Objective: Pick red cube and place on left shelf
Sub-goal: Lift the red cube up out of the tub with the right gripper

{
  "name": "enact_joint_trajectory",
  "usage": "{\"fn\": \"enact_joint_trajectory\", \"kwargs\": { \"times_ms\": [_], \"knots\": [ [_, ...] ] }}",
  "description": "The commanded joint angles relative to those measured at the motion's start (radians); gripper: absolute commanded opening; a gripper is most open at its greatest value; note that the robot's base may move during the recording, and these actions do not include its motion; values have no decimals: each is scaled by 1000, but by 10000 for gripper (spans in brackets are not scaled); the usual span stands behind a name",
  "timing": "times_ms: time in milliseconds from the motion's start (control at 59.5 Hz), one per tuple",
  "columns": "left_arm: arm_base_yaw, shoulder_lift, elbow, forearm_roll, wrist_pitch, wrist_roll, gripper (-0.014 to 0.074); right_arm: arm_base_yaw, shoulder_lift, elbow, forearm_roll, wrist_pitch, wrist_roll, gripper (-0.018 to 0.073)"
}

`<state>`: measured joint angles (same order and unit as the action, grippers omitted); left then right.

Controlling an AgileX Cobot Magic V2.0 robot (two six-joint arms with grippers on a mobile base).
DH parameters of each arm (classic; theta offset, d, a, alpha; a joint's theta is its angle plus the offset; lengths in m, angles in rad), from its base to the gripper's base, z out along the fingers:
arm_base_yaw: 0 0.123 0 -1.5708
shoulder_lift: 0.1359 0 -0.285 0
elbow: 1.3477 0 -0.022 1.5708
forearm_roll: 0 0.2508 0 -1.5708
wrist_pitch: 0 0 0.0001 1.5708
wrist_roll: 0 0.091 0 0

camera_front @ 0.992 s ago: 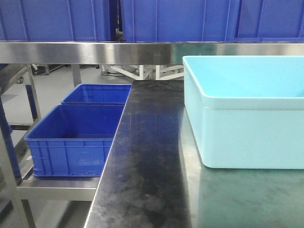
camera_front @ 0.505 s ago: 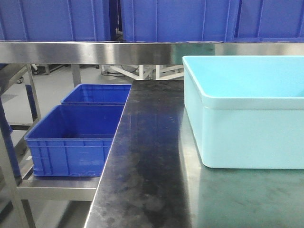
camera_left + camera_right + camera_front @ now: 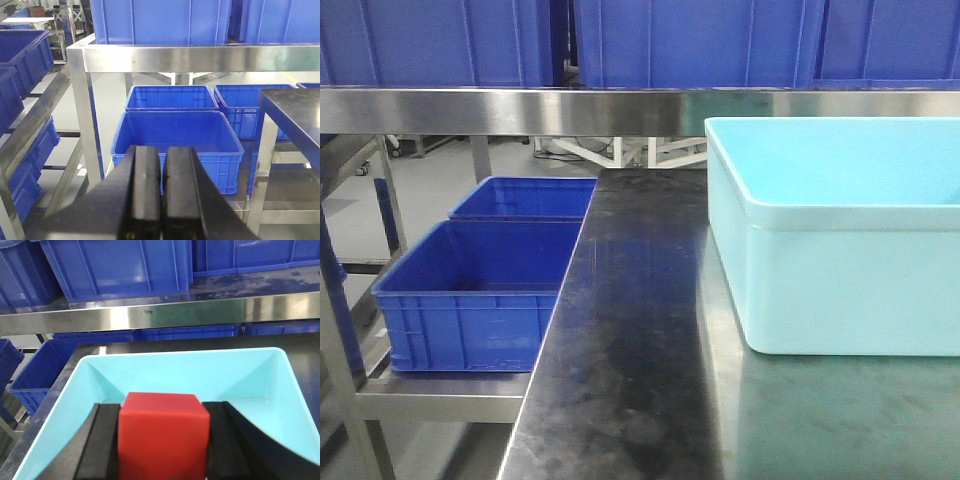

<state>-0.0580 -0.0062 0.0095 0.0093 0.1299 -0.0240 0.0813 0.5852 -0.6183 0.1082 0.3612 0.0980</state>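
The red cube (image 3: pixel 162 435) sits squeezed between the two black pads of my right gripper (image 3: pixel 162 412), which is shut on it above the light blue tub (image 3: pixel 75 390). That tub (image 3: pixel 840 250) also shows in the front view on the dark table, where no gripper and no cube appear. My left gripper (image 3: pixel 163 155) is shut with its pads together and nothing between them, facing the left shelf rack (image 3: pixel 82 105) and a blue crate (image 3: pixel 175 132) on its low level.
A steel shelf beam (image 3: pixel 520 110) runs across above the dark table (image 3: pixel 630 350), with big blue crates on top. Two blue crates (image 3: pixel 480 290) sit on the lower rack left of the table. More blue bins (image 3: pixel 22 55) line the far left.
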Motion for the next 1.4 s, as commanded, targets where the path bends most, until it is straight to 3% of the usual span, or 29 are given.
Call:
{"fn": "enact_joint_trajectory", "kwargs": {
  "times_ms": [0, 353, 1379],
  "knots": [
    [-4, -14, 23, -3, -90, -1, 102, 0, -2, -31, 6, -59, -6, 55],
    [-4, -14, 23, -3, -90, -1, 102, 0, -2, -30, 6, 78, -6, 55],
    [-4, -14, 23, -3, -90, -1, 102, 0, -2, -30, 6, 83, -6, 55]
  ]
}}
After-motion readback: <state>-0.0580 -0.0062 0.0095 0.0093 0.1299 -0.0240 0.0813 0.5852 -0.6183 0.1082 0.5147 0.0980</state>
